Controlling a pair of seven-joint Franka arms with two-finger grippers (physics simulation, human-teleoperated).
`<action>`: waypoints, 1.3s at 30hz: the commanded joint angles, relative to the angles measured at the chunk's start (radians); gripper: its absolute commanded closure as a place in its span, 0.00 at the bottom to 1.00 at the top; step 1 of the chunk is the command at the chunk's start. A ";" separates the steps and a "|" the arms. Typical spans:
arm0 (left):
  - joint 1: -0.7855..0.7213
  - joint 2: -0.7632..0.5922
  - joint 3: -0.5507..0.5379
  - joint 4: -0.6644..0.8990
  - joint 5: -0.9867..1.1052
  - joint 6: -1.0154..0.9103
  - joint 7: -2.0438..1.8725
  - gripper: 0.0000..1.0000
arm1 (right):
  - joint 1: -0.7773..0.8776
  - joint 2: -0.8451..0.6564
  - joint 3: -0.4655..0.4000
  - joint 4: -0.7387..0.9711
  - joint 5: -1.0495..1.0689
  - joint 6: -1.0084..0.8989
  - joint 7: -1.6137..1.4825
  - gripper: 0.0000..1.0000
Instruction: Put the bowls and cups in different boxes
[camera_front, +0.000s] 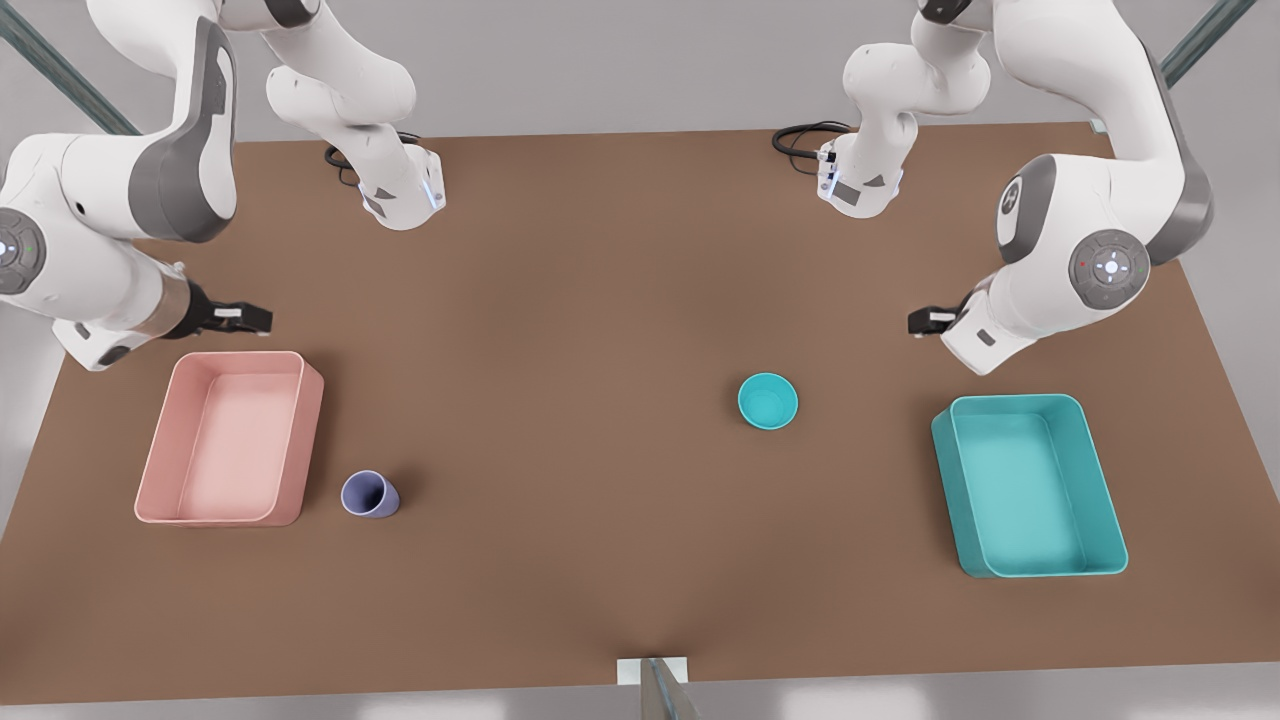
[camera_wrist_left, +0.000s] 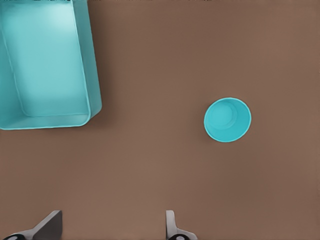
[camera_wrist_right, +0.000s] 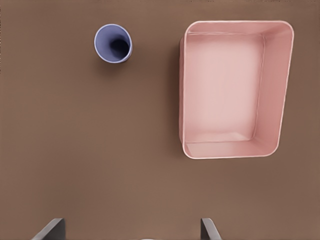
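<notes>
Front view: we find bowl (camera_front: 768, 401) and cup (camera_front: 369, 494) unboxed (both boxes empty); left gripper (camera_wrist_left: 112, 227) and right gripper (camera_wrist_right: 132, 230) hover, fingers spread.

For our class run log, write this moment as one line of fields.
bowl: on table, outside teal box | cup: on table beside pink box | left gripper: open, waiting | right gripper: open, waiting

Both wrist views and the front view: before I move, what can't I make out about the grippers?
- Left gripper: in its wrist view the bottom edge cuts off all but two spread fingertips; in the front view, near the teal box, the arm's wrist covers most of it.
- Right gripper: likewise cut off; beside the pink box.
</notes>
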 joint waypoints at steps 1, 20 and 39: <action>0.000 0.000 0.002 0.000 -0.002 0.045 -0.068 0.00 | -0.001 -0.001 0.000 0.002 -0.001 0.069 0.042 0.00; -0.067 0.263 0.014 -0.581 -0.648 0.948 0.652 0.00 | -0.016 0.527 -0.011 -0.037 0.180 0.806 -0.002 0.00; -0.124 0.303 0.012 -0.578 -0.679 0.971 0.609 0.79 | -0.007 0.610 -0.008 -0.093 0.146 0.826 0.001 0.62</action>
